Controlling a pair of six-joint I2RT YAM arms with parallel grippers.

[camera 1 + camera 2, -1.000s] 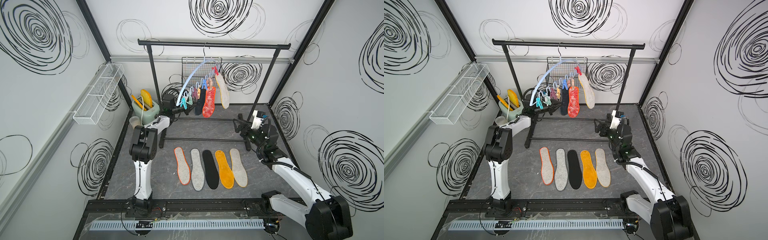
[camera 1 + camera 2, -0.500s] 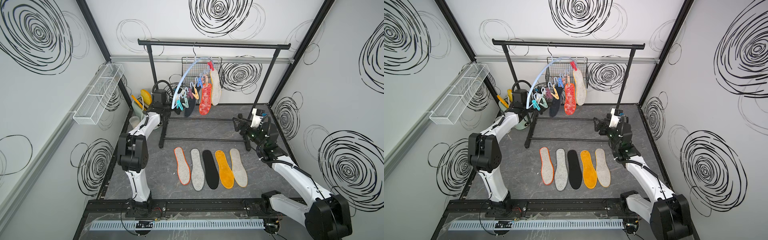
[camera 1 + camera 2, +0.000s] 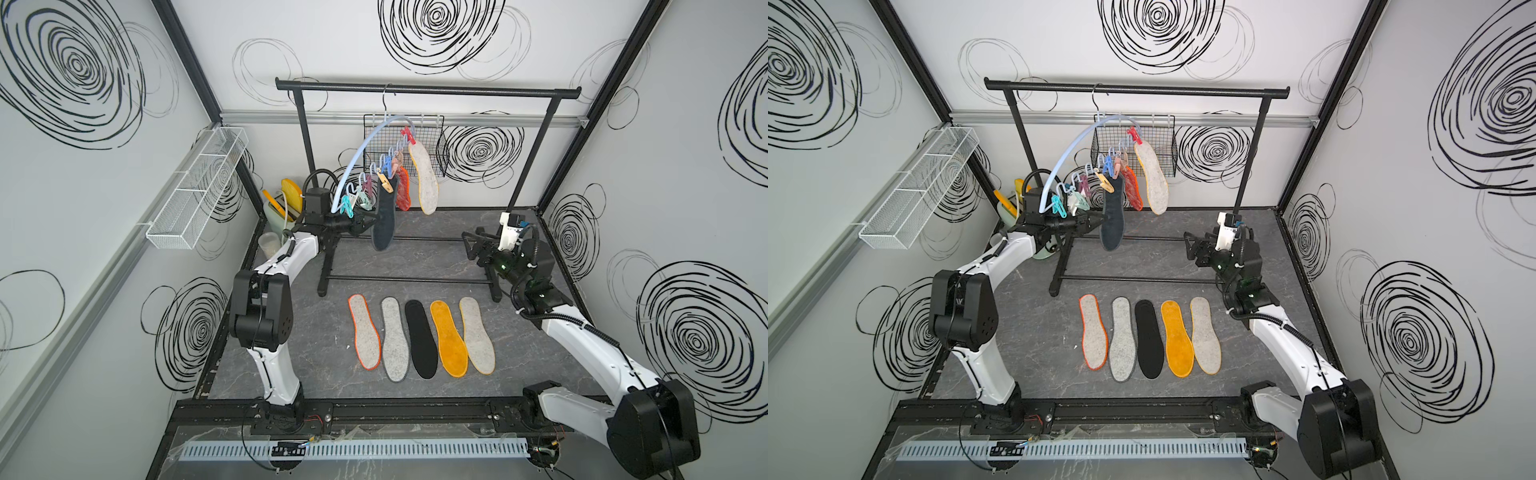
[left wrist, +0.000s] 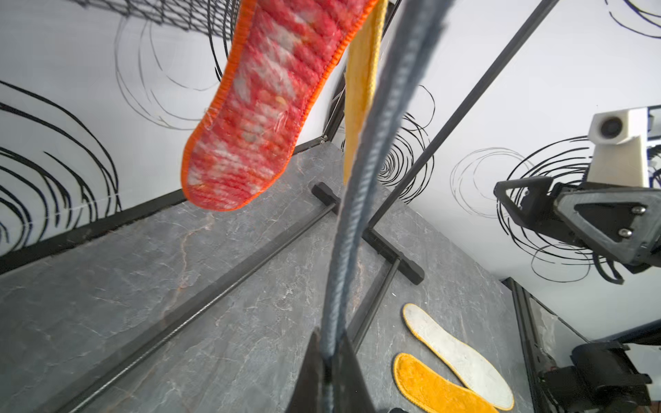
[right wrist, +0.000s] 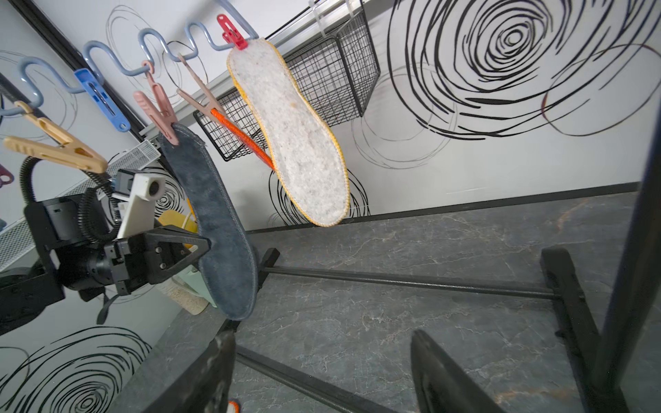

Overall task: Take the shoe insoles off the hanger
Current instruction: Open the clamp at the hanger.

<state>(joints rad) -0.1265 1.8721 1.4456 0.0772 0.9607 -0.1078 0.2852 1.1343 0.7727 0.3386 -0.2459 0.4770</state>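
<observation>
Left pincer [image 5: 204, 247] is clamped on the dark grey insole [image 3: 384, 224], which hangs from a pink peg [image 5: 161, 111] on the hanger [image 3: 360, 150], near the centre. Hanger tilted, left end low, hooked over the rack [image 3: 457, 89]. Red-mottled insole [image 3: 404, 195] and yellow-edged insole [image 3: 424, 178] pegged just right of it. Row of five insoles [image 3: 422, 345] lies on the bench [image 3: 316, 353], near side. Right pincer [image 3: 471, 249], jaws apart, stands clear at right.

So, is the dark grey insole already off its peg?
No, in the right wrist view the pink peg clamps the dark grey insole at its top edge, while the left gripper grips it lower down.
</observation>
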